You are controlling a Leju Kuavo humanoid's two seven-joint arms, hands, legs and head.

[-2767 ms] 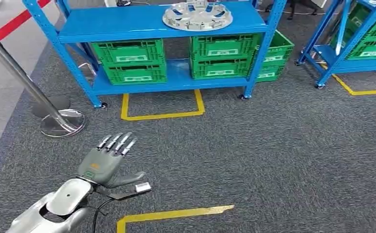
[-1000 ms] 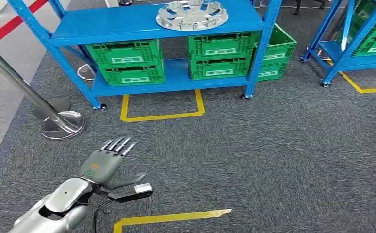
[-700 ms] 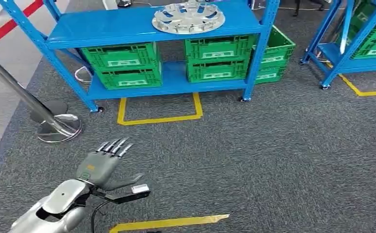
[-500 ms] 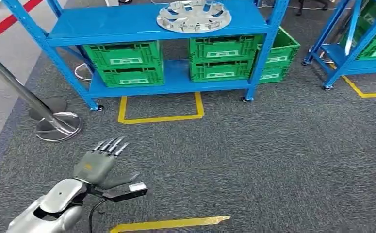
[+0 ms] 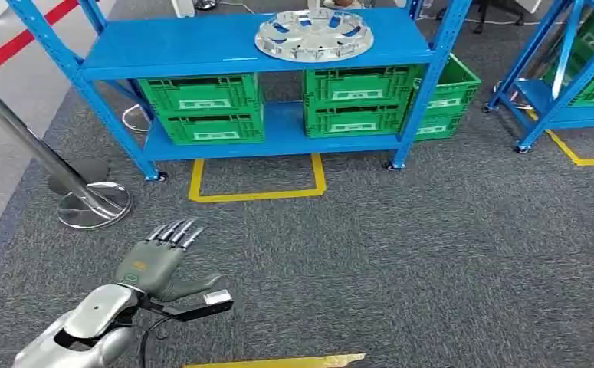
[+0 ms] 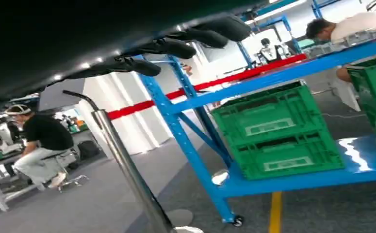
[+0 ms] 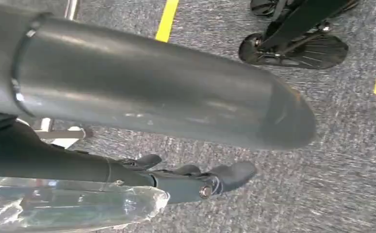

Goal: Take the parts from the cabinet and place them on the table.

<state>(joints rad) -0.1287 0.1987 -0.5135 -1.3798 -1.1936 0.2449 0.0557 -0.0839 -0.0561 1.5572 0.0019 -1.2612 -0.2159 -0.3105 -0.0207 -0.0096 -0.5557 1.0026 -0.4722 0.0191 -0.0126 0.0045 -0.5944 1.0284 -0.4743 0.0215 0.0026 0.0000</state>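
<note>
The silver wheel cover (image 5: 314,34) lies flat on the blue rack's (image 5: 201,46) top shelf, at the upper middle of the head view, above 4 green crates (image 5: 201,107). The left hand (image 5: 158,264), lower left, hovers over grey carpet with fingers spread, released, holding nothing. The right hand (image 7: 176,121) hangs over the carpet, its fingers straight and empty.

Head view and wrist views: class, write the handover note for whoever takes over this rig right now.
Left hand: fingers apart, holding nothing, above the carpet.
Right hand: over the floor beside clear plastic; I cannot tell whether it holds it.
Silver wheel cover lies on the blue rack, top shelf; green crates sit below.
Done: no part taken.
Left: approach, lift the wheel cover, carry it to the table.
</note>
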